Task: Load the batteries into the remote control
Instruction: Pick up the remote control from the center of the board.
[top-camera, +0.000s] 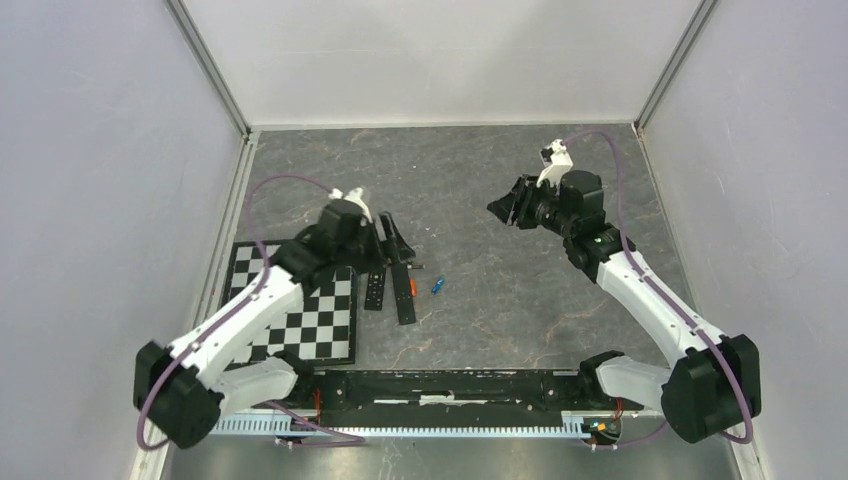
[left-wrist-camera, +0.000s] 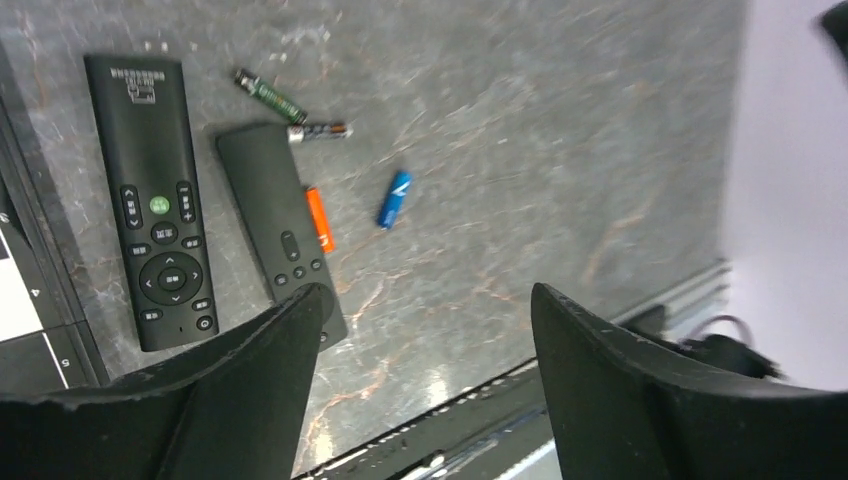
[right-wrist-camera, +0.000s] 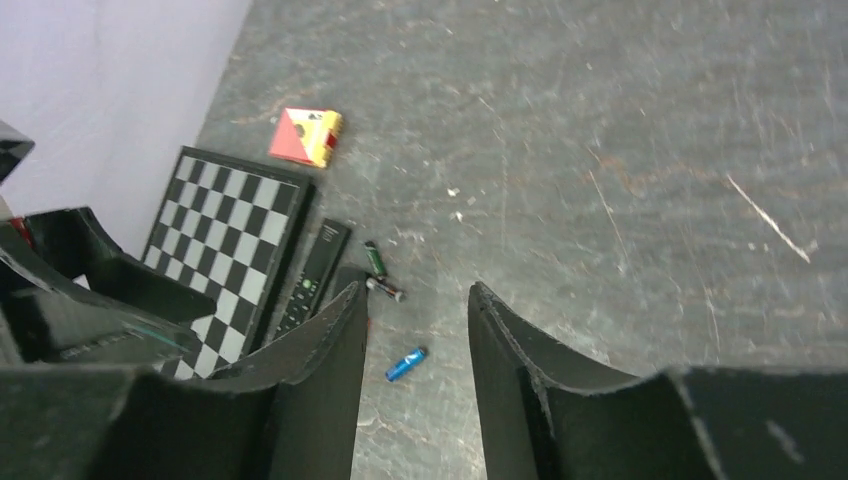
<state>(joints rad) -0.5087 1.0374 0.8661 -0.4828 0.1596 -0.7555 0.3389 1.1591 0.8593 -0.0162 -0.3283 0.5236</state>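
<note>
Two slim black remotes lie side by side, buttons up: a many-buttoned one (left-wrist-camera: 155, 200) and a plainer one (left-wrist-camera: 280, 225) right of it; both show in the top view (top-camera: 374, 290) (top-camera: 403, 292). The orange battery (left-wrist-camera: 319, 219) lies against the plainer remote's right edge. The blue battery (left-wrist-camera: 394, 198) lies loose on the table, also in the right wrist view (right-wrist-camera: 405, 363). My left gripper (top-camera: 392, 238) is open and empty above the remotes' far ends. My right gripper (top-camera: 510, 208) is open and empty, raised well to the right and apart from everything. No battery cover shows.
A green battery (left-wrist-camera: 268, 95) and a dark one (left-wrist-camera: 318, 130) lie just beyond the remotes. A chessboard (top-camera: 310, 320) lies left of them. A red and yellow box (right-wrist-camera: 306, 136) sits beyond the board. A black rail (top-camera: 450, 385) runs along the near edge.
</note>
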